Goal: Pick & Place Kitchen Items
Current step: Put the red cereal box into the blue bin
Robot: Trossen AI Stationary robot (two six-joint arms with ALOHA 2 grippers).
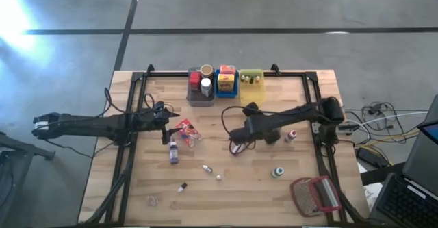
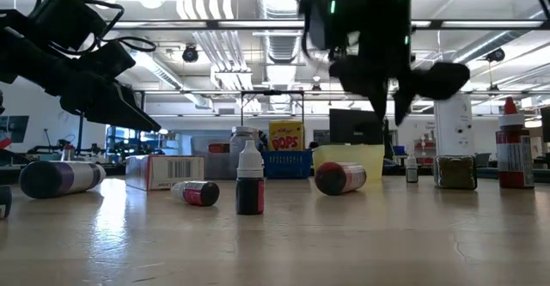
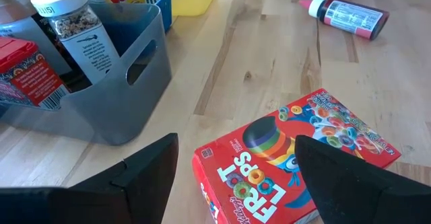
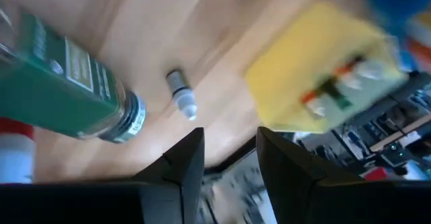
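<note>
Left gripper (image 3: 236,177) hovers open over the cereal box (image 3: 296,160), light, stiff cardboard, best pinched across its narrow sides; right gripper's (image 4: 229,163) fingers stand slightly parted, empty.

Upright dropper bottle (image 2: 250,179) on tabletop (image 2: 344,234)

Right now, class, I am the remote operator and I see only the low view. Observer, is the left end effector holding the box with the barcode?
Observer: No. The left end effector is open and aimed at the Froot Loops box, which lies free on the table.
Operator: What is inside the yellow bin?
Observer: From above, the yellow bin holds several small bottles.
Operator: Is anything outside my frame?
Observer: A red-framed mesh object lies at the table corner on the right arm's side.
</note>
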